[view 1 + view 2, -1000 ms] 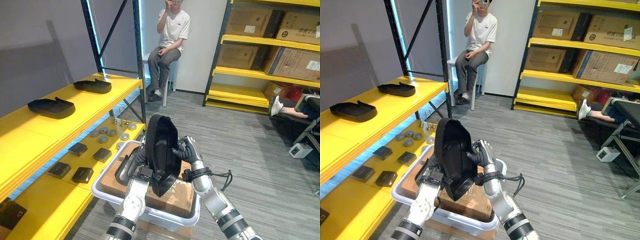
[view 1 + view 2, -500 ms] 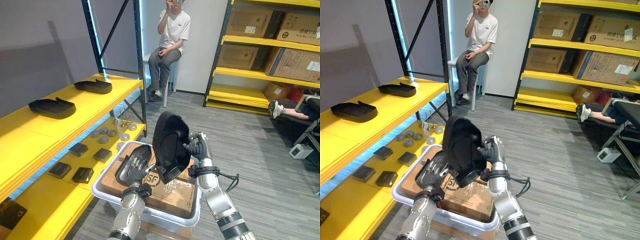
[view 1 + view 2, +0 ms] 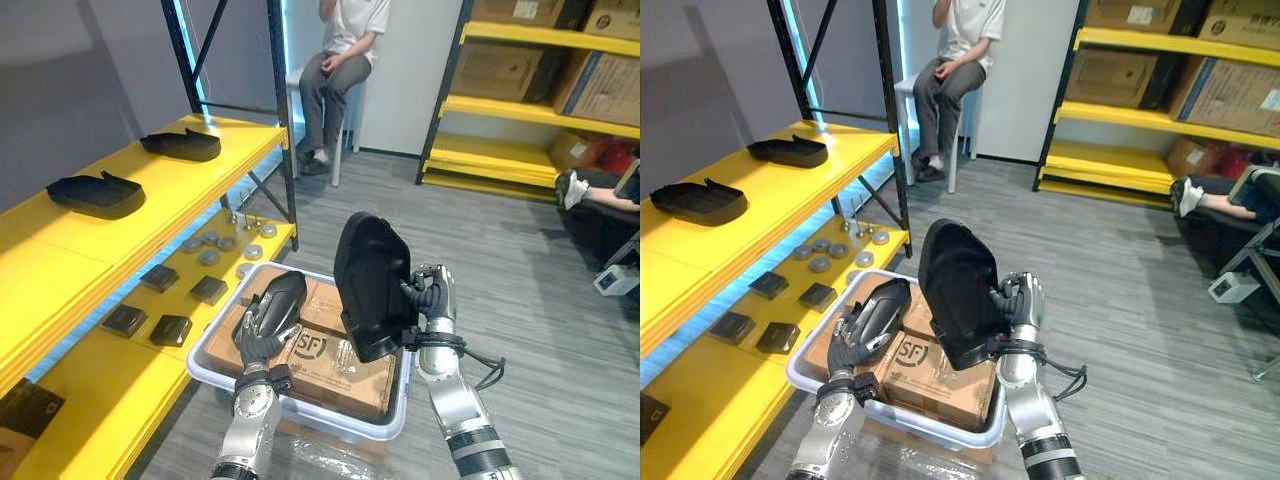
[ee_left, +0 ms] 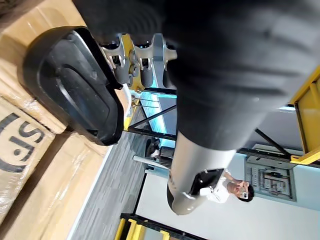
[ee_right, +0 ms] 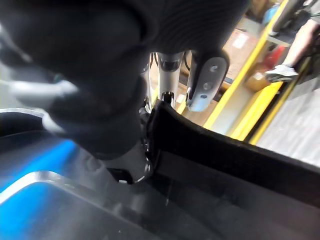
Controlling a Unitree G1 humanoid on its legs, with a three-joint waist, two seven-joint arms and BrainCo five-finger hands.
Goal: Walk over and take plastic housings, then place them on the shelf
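Black plastic housing [image 3: 372,285], one item, is held upright above the white bin [image 3: 310,413], clear of the contents. Its edge is gripped by the right hand [image 3: 428,300], the fingers and thumb being curled closed on the rim at the side facing the wrist.

Second housing [image 3: 883,306], black, is lying in the bin on top of a taped cardboard box [image 3: 340,365]. The left hand [image 3: 255,335] is laid over it, fingers straight and slightly spread, touching its surface but not closed round it.

Yellow shelf [image 3: 190,205], at the robot's left, upper level: a nearer housing [image 3: 85,193] and a farther housing [image 3: 182,144] are set there, well apart. On the lower level, small dark boxes [image 3: 170,328] and grey discs [image 3: 210,257] are laid out in rows.

Seated person [image 3: 340,70] is noted at the back of the room, between the two shelving units.
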